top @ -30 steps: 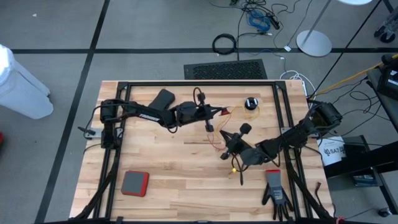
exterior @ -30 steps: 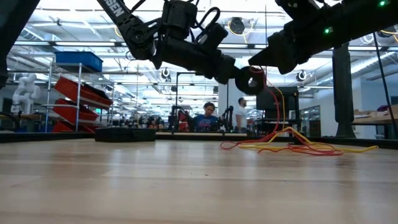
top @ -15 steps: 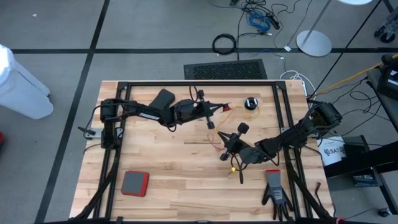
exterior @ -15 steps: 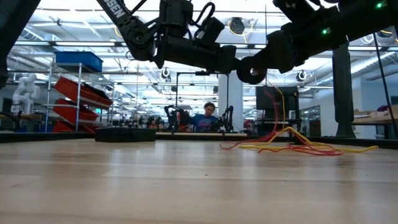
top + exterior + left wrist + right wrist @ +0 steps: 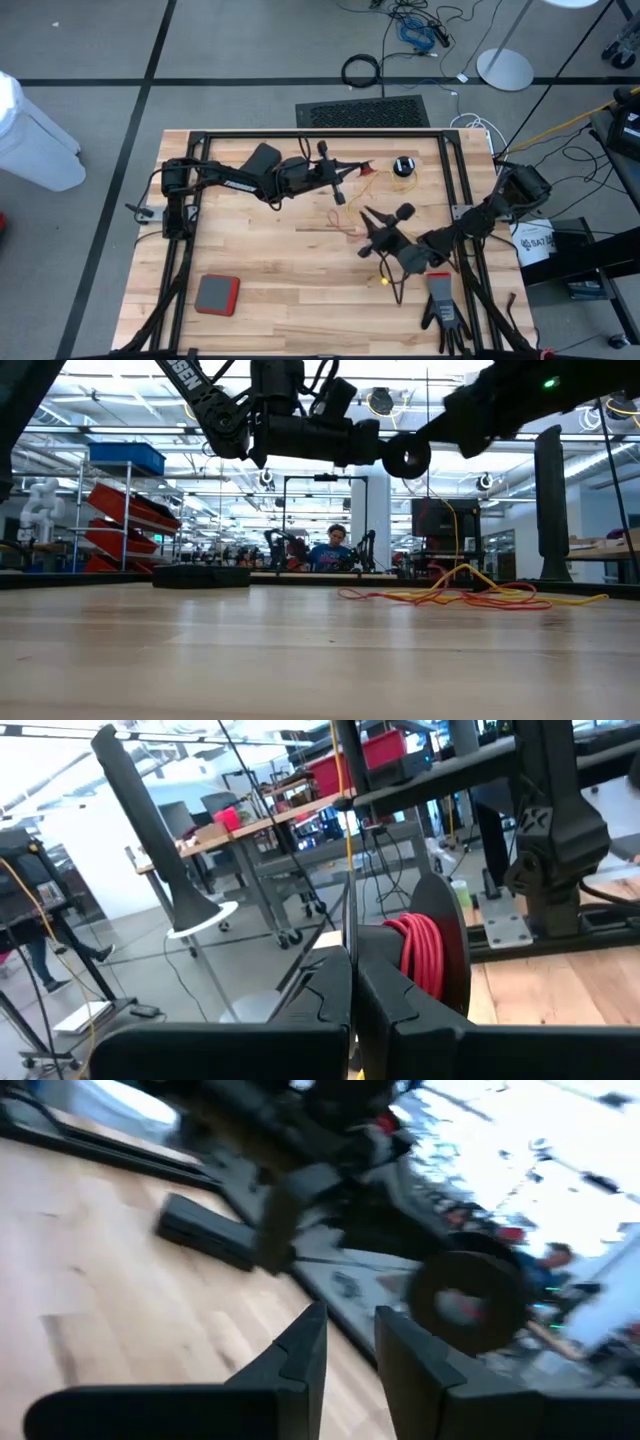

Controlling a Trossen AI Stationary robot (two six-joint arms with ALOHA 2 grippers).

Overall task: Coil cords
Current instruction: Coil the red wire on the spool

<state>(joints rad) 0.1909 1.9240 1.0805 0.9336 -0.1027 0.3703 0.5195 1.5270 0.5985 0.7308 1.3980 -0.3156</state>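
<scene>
Left claw (image 5: 353,970): fingers pressed together, the rim of the red-cord reel between them. You can see it in the high view over the back middle of the desk (image 5: 270,260), pointing toward the right side.

Wound reel (image 5: 432,955): black disc on edge just past the left claw's tips, with red cord (image 5: 415,958) wrapped around it. The reel is held in the fingers.

Right claw (image 5: 350,1325): fingers apart, clear gap, nothing in it. It sits over the desk's middle right, off the surface, and the arm comes in from the right edge.

Raised reel (image 5: 405,212): the same wound reel, round and black, up in the air at the left claw's tips. In the low view it hangs between the two arm ends. The left claw carries it.

Flat reel (image 5: 403,166): black with a pale centre, lying on the desk near the back edge, apart from both claws.

Loose cords: a reddish-orange cord (image 5: 400,597) and a yellow cord (image 5: 560,600) lie tangled flat on the desk below the right arm. A yellow strand also rises from the pile in the low view.

Other items:
- black block (image 5: 262,158) at the back left, under the left arm
- red-and-grey pad (image 5: 216,294) at the front left
- black glove (image 5: 441,312) at the front right

A person (image 5: 332,552) sits far back in the room.
</scene>
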